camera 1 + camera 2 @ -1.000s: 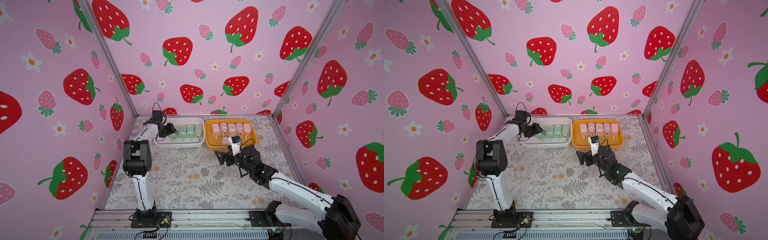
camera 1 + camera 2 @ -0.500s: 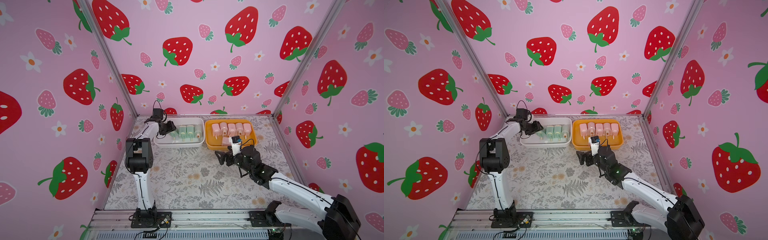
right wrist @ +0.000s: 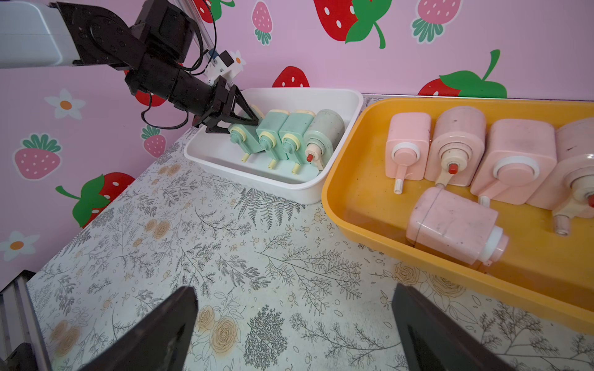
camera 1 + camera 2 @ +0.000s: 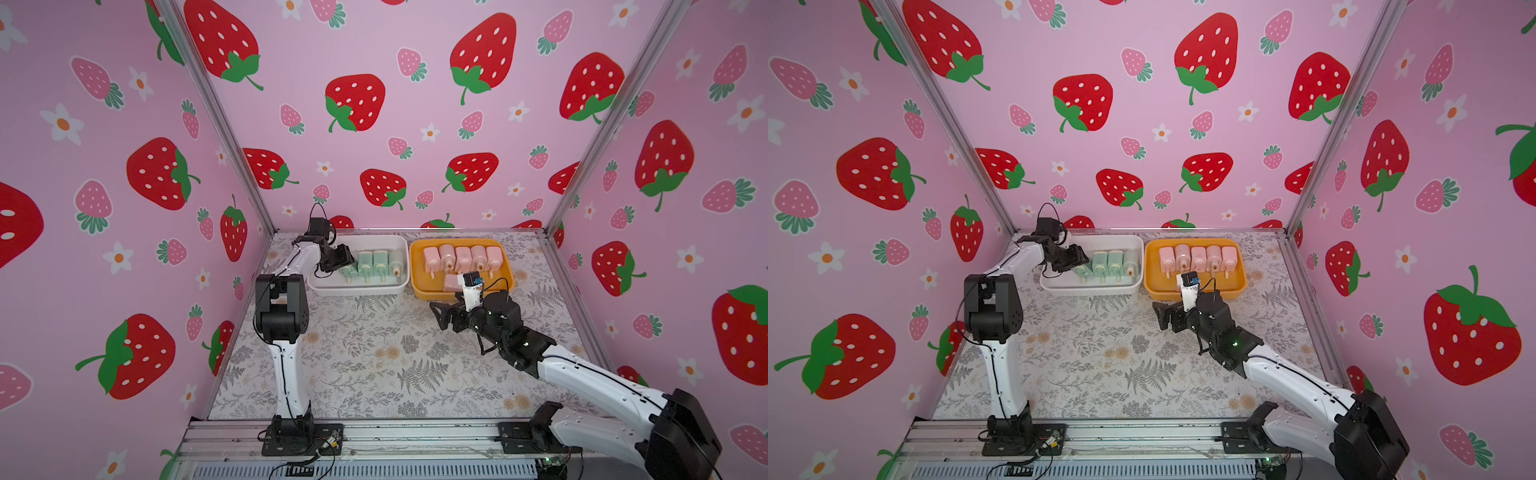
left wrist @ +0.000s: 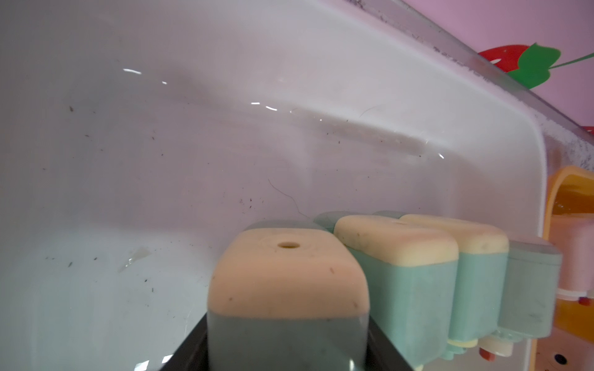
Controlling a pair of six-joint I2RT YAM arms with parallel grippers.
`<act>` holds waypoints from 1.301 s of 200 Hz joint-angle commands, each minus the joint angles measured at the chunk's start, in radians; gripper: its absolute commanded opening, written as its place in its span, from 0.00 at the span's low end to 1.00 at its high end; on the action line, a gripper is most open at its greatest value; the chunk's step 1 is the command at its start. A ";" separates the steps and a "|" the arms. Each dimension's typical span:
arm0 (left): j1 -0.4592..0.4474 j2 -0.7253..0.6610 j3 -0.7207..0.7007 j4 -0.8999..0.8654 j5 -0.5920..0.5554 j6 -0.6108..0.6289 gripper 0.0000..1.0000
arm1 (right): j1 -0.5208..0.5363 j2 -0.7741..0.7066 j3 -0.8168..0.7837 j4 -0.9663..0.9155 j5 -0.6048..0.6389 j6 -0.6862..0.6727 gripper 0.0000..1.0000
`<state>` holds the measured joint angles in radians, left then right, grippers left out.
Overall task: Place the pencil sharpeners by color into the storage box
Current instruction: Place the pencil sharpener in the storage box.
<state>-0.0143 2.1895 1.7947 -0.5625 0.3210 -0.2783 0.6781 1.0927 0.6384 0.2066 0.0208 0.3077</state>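
1. Left claw (image 4: 348, 266) is clamped on a green sharpener (image 4: 348, 273), with one black finger on each side of its body.
2. The left claw reaches into the white box (image 4: 357, 291) at the box's left end, and the held piece is inside this box, at the left end of the green row.
3. In the left wrist view the cream end of the held piece, with a small round hole, faces the camera. In both top views it sits a little tilted next to its neighbours. I cannot tell if it touches the floor of the box.
4. Three more green sharpeners (image 4: 380, 262) stand side by side in the same box, just beside the held one, with their cranks toward the front. The one nearest the orange box (image 4: 436, 296) is more grey and has a red tip on its crank.
5. Right claw (image 4: 439, 316) has its fingers wide apart and holds nothing. It hangs over the flowered table (image 4: 374, 353), near the front wall of the orange box.
6. The orange box stands just beside the white one, on its right.
7. Five pink sharpeners (image 4: 462, 258) stand in a row at the back of the orange box.
8. A sixth pink sharpener (image 4: 451, 282) lies on its side in front of that row, close to the front wall.
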 commanded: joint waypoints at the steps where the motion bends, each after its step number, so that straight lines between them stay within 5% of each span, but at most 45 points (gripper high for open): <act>1: -0.017 0.011 0.063 -0.033 0.013 0.021 0.09 | 0.004 -0.004 0.020 -0.003 0.003 -0.007 1.00; 70: -0.030 0.032 0.096 -0.062 0.006 0.026 0.37 | 0.003 -0.022 0.008 -0.009 0.007 0.001 1.00; 106: -0.036 0.024 0.102 -0.076 -0.002 0.052 0.60 | 0.004 -0.028 0.005 -0.013 0.011 0.001 1.00; 260: -0.038 0.045 0.101 -0.090 0.005 0.047 0.71 | 0.004 -0.060 -0.011 -0.020 0.019 0.008 1.00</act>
<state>-0.0406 2.2169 1.8557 -0.6380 0.2890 -0.2394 0.6781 1.0538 0.6384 0.1921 0.0257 0.3111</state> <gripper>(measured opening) 0.692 0.995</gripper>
